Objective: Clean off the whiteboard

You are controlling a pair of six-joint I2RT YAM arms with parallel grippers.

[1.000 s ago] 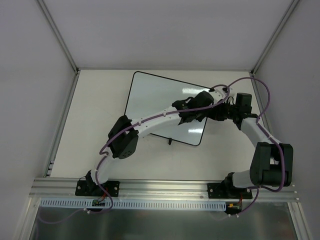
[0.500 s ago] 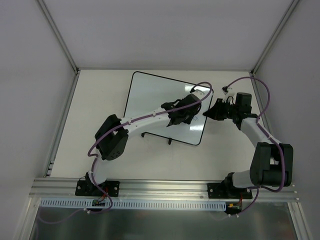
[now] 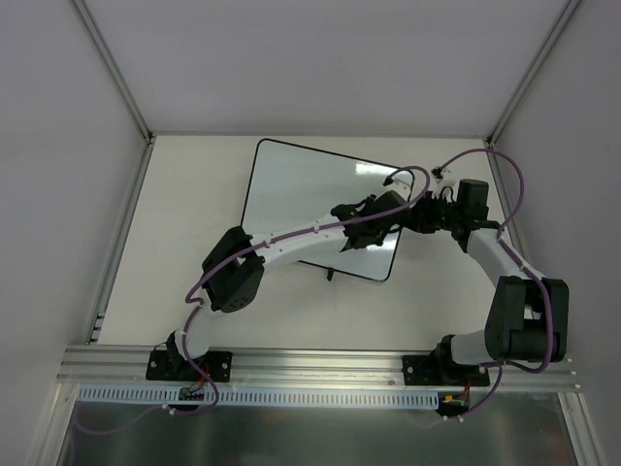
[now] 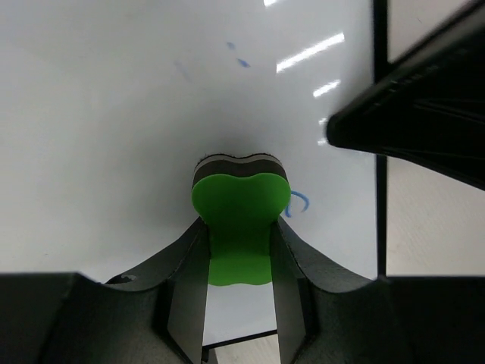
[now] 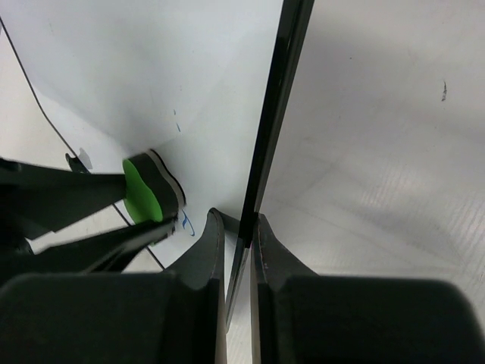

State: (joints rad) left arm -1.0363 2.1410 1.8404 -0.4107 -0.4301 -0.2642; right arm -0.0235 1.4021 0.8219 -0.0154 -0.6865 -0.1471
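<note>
The whiteboard (image 3: pixel 296 189) stands raised off the table, turned a little askew. My left gripper (image 3: pixel 372 229) hovers over its right part, shut on a green eraser (image 4: pixel 239 203) whose dark felt presses on the board (image 4: pixel 114 136). A blue squiggle (image 4: pixel 298 203) shows just right of the eraser, and faint blue flecks (image 4: pixel 236 61) lie farther up. My right gripper (image 3: pixel 415 217) is shut on the board's black right rim (image 5: pixel 274 114), one finger on either side of it. The eraser (image 5: pixel 144 191) and the blue squiggle (image 5: pixel 187 222) also appear in the right wrist view.
A small black foot (image 3: pixel 330 276) sticks out at the board's near edge. White walls with metal posts (image 3: pixel 116 68) close the table in on three sides. An aluminium rail (image 3: pixel 320 361) carries both arm bases at the front.
The left gripper swept the eraser left across the board, then came back right toward the rim. The right arm kept its hold and stayed put.
</note>
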